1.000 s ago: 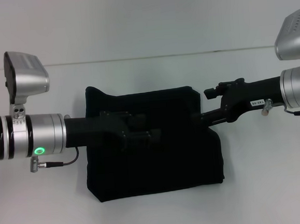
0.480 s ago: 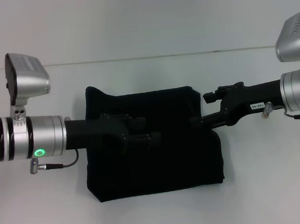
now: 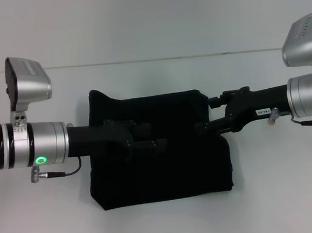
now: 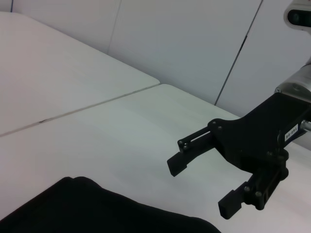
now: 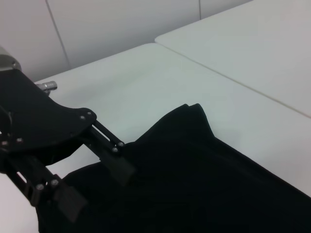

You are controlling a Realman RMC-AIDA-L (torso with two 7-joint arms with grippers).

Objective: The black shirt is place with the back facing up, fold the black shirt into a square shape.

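Note:
The black shirt (image 3: 160, 170) lies on the white table (image 3: 158, 76), folded into a rough square with one corner sticking up at the far left. My left gripper (image 3: 155, 137) hovers over the middle of the shirt. The right wrist view shows it open (image 5: 92, 184), just above the cloth (image 5: 204, 174) and holding nothing. My right gripper (image 3: 206, 114) is at the shirt's right edge near the far corner. The left wrist view shows it open and empty (image 4: 201, 187), above bare table beside the shirt (image 4: 97, 208).
A seam (image 3: 141, 60) runs across the table behind the shirt. White wall panels (image 4: 184, 43) stand beyond the table. Bare table surface surrounds the shirt on all sides.
My right arm has shifted a little to the left, toward the shirt's right edge. The left arm and the shirt have not visibly moved.

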